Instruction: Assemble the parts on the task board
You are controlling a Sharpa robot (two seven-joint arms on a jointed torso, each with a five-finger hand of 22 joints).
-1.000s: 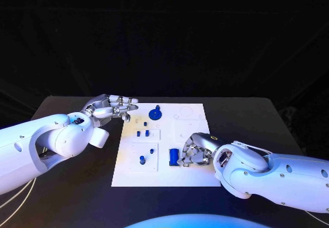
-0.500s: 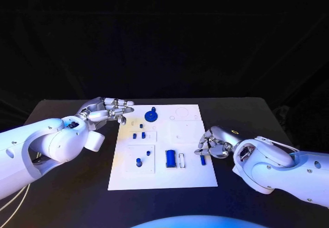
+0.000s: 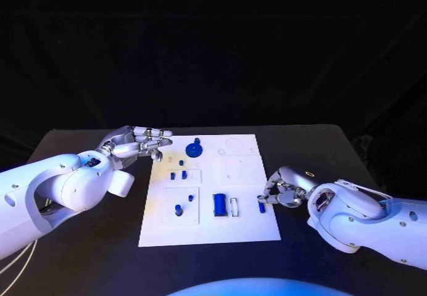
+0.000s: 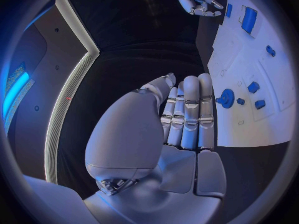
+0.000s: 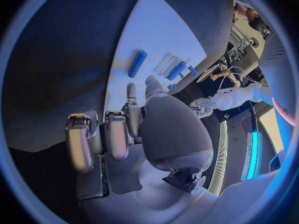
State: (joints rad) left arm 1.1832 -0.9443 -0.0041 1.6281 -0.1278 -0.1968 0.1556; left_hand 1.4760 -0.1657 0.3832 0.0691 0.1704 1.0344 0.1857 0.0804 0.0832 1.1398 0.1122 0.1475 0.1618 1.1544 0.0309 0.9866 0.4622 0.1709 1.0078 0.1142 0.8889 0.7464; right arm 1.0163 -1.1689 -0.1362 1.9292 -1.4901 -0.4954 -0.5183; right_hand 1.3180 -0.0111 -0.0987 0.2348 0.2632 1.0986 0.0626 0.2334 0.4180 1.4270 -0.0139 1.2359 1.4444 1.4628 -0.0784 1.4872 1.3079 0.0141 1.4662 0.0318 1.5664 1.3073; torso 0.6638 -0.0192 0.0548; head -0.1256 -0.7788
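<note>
Beside the task board (image 3: 210, 217), right hand (image 3: 283, 192) hovers, fingers (image 5: 93, 137) curled empty.

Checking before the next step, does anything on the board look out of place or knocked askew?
Nothing looks damaged or spilled. One small blue piece lies loose near the task board's right edge, just off the right hand; it seems to sit on the flat plate rather than in a recess. The left hand is beside the board's far left corner.
</note>
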